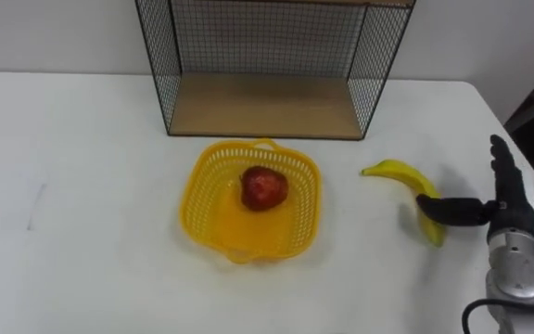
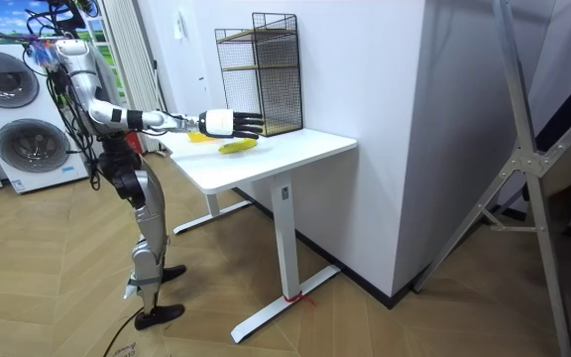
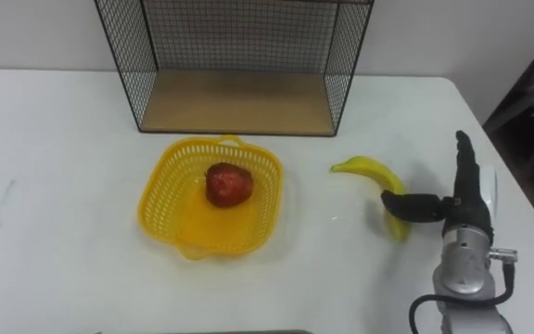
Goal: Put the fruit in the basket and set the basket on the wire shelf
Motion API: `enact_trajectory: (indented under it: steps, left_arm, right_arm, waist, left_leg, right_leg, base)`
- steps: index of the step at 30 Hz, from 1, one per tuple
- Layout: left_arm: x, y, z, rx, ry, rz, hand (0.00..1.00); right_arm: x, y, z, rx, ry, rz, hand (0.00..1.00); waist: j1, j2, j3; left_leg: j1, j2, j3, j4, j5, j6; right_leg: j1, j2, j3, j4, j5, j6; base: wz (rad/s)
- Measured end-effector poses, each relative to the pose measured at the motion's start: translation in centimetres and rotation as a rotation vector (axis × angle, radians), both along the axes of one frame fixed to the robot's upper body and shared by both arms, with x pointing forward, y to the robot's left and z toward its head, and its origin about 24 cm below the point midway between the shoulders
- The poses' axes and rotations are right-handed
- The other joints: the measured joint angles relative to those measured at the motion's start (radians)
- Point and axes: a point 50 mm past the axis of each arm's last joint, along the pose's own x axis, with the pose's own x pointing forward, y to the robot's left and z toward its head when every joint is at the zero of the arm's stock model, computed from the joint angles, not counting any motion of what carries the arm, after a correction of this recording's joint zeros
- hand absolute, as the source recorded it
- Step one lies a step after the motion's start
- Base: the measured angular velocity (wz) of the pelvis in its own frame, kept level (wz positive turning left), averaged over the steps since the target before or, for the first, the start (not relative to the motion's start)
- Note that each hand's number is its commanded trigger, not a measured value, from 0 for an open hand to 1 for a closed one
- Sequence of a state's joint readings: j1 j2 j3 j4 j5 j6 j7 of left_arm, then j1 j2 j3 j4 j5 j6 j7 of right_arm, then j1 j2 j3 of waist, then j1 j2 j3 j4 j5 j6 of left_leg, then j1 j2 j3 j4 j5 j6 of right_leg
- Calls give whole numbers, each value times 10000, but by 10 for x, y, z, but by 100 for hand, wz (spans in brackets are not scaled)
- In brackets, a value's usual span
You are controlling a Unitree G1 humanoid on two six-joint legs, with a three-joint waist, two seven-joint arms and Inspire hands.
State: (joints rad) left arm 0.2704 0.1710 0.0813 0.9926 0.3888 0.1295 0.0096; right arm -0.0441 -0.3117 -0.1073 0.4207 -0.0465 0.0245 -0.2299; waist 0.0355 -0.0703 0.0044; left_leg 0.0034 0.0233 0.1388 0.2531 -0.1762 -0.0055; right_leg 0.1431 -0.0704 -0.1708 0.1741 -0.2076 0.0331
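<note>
The room has a wood floor [image 2: 385, 307], a white wall [image 2: 365, 79] behind the counter, two washing machines [image 2: 13, 114] at the room view's left and a grey metal frame [image 2: 528, 159] at its right. The robot stands on the floor at the counter's near edge, leaning in with its right arm stretched out over the top.

The counter [image 1: 82, 186] is white and plain. At the middle of its far edge stands the wire shelf [image 1: 262, 104], a black mesh box with a wooden bottom board, open toward the robot. Just in front of it, apart from it and about midway between the left and right edges, sits the yellow basket [image 1: 197, 202]. The banana [image 1: 397, 172] lies on the bare counter, outside the basket and nearer the right edge, curving from its tip toward the near edge.

A red apple [image 1: 264, 187] rests inside the basket, close to its centre.

The right hand [image 1: 513, 211] is by the right edge, fingers straight and pointing toward the far edge, thumb reaching sideways across the banana's near end; the hand is open, and I cannot tell whether the thumb touches the fruit.
</note>
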Motion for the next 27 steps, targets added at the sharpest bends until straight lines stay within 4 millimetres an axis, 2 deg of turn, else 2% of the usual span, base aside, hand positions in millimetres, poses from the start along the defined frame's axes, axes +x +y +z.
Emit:
enact_trajectory:
  steps: [4,6,10,11,12,13,16,27]
  left_arm:
    - [-7,3,0,2,240,-23,0]
    - [-9,3,1,-25,326,-21,0]
    - [-16,3,0,-239,669,32,0]
    - [-16,3,0,-264,718,44,0]
    - [-17,3,0,-339,776,48,0]
    - [-16,3,0,-384,777,35,0]
    - [-18,3,0,-398,881,17,0]
    - [-8,5,0,-187,641,-56,0]
  right_arm:
    - [-1,-1,-9,248,653,407,0]
    - [-5,-3,-17,375,1116,464,0]
    - [-2,-7,-21,168,1611,805,0]
    - [-3,-7,-23,140,1707,849,20]
    - [-4,-8,-25,69,1894,902,89]
    - [-4,-8,-27,24,2053,959,100]
    - [-7,-10,-32,-51,2366,990,100]
    - [-6,-25,-26,-1913,3083,1457,100]
  waist:
    - [-19,2,-1]
    - [-13,4,-26]
    - [-48,1,-18]
    - [-42,17,-9]
    - [-43,-27,-30]
    - [-36,-74,-59]
    - [9,-151,-88]
    - [17,-163,-92]
  left_leg:
    - [78,0,-35,23,0,0]
    - [104,-4,-77,45,-1,0]
    - [97,-2,-185,171,-4,2]
    - [85,-5,-226,199,-5,2]
    - [59,-4,-283,230,-5,2]
    - [23,-4,-328,244,-5,2]
    - [-68,-10,-390,459,-30,24]
    - [-136,-7,-385,602,-79,47]
  right_leg:
    - [116,2,-16,-20,0,-1]
    - [187,1,-61,-31,0,-1]
    - [298,7,-172,-39,1,-4]
    - [306,7,-208,-38,1,-4]
    - [311,15,-244,-31,1,-5]
    - [313,22,-272,-42,-2,-10]
    - [325,21,-329,-85,-53,-34]
    - [343,38,-316,-63,-68,-15]
  base:
    - [1]
    - [6]
    - [8]
    - [13]
    - [11]
    - [10]
    - [9]
    - [1]
